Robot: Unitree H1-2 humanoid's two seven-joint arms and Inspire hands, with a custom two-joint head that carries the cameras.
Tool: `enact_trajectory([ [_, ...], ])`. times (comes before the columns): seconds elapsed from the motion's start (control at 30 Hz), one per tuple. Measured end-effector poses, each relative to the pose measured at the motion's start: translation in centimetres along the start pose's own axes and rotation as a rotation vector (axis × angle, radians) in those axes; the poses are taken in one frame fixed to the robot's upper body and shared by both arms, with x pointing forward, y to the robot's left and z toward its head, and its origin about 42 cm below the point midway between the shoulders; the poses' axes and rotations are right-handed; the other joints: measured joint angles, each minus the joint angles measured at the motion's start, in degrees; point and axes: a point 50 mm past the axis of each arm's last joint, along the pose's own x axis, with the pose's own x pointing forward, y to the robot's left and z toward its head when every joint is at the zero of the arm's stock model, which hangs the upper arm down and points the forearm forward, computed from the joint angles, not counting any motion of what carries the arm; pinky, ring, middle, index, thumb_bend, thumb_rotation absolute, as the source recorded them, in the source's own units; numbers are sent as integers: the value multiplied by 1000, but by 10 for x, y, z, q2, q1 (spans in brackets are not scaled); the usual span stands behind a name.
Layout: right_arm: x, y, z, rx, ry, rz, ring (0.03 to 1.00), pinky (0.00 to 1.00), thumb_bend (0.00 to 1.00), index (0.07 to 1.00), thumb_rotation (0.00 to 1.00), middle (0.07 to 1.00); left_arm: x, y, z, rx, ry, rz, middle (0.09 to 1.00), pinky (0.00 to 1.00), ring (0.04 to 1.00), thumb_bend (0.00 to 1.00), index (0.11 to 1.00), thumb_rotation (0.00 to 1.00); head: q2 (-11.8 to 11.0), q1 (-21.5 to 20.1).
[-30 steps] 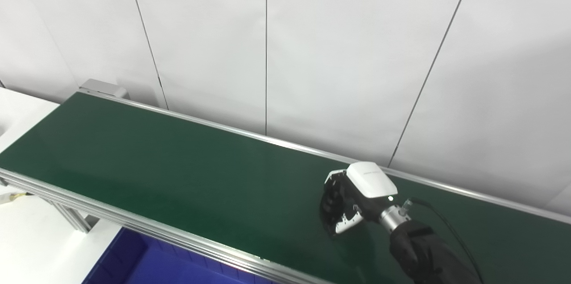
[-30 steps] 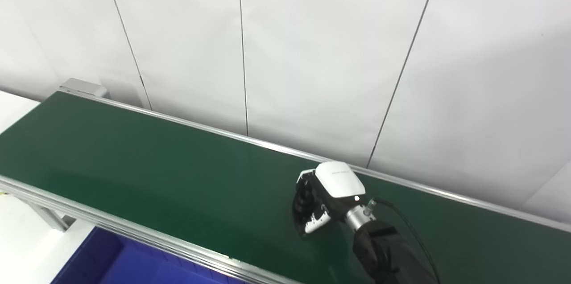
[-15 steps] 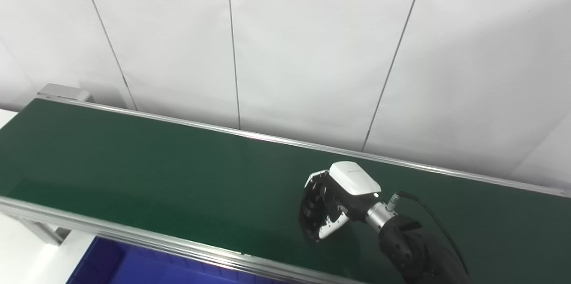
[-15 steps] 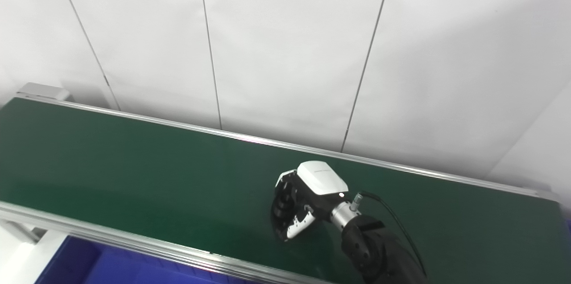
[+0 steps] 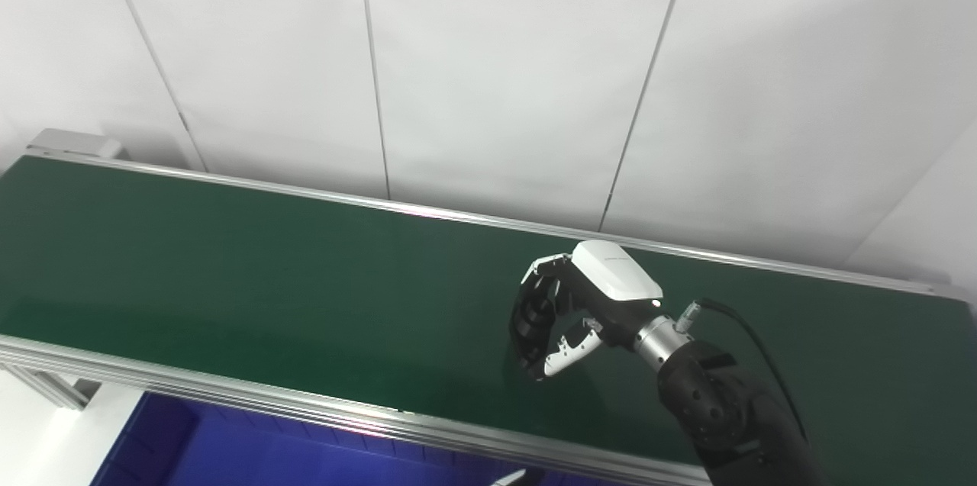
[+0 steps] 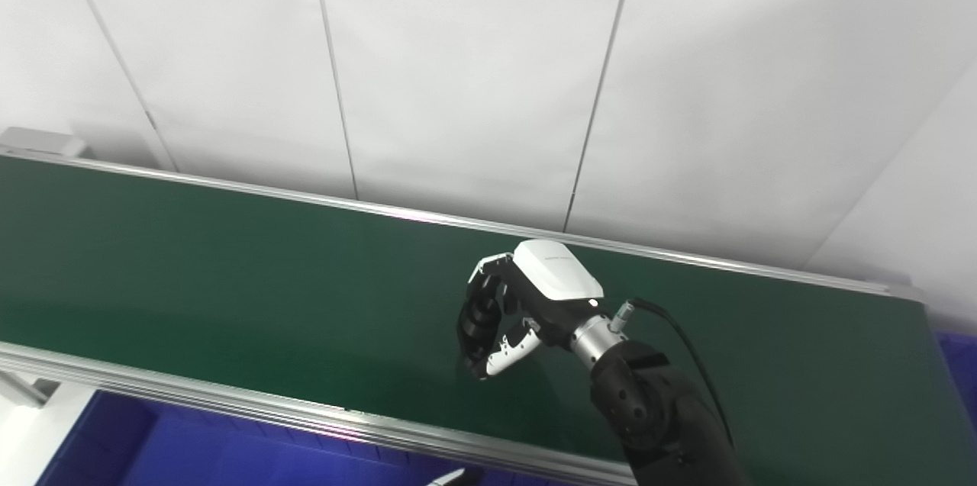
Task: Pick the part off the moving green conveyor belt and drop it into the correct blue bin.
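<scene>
Robot hand: the right robot hand (image 5: 569, 314) hangs over the green belt (image 5: 267, 280), palm turned down and toward the left, fingers (image 5: 530, 318) curled in toward the white-tipped thumb (image 5: 565, 352).
Hold: whether it pinches anything I cannot tell; no part shows between fingers and thumb in either view.
Part: not visible anywhere on the belt; if it is there at all, it sits hidden inside the curl of the robot hand.
Other hand: only a pale tip (image 5: 507, 478) shows at the bottom edge, below and to the left of the right hand; its state cannot be read.
Bin: a blue bin (image 5: 229, 448) lies below the belt's near rail (image 5: 305, 410), down and left of the robot hand.
Nearer hand: the right one, judging by its place over the belt.
Key relation: the bin lies toward the robot and leftward, across the rail.
</scene>
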Motion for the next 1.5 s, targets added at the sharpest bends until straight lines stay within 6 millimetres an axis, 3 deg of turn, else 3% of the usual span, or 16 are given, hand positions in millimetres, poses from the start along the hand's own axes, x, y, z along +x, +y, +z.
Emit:
enact_trajectory([
  [0.5,-46,-28,10,109,39,-97,370,269,515,527,0,472,-10,24,8,0,-5,2,943,988,972,904,929,1000,41,-128],
  [0.8,-86,-32,8,199,85,-175,350,209,512,533,0,439,-18,45,15,10,-7,4,929,946,960,921,927,1000,61,-202],
  [0.93,-104,-36,8,204,111,-195,370,265,514,539,0,452,-21,50,16,-9,-5,5,926,887,934,955,919,1000,67,-225],
  [1.17,-142,-31,4,220,148,-215,391,308,516,532,0,465,-28,61,22,-24,10,19,929,869,924,970,916,1000,82,-266],
  [1.5,-191,-19,19,250,178,-209,375,285,514,538,0,469,-33,82,29,-21,-6,18,911,891,913,946,915,1000,105,-319],
])
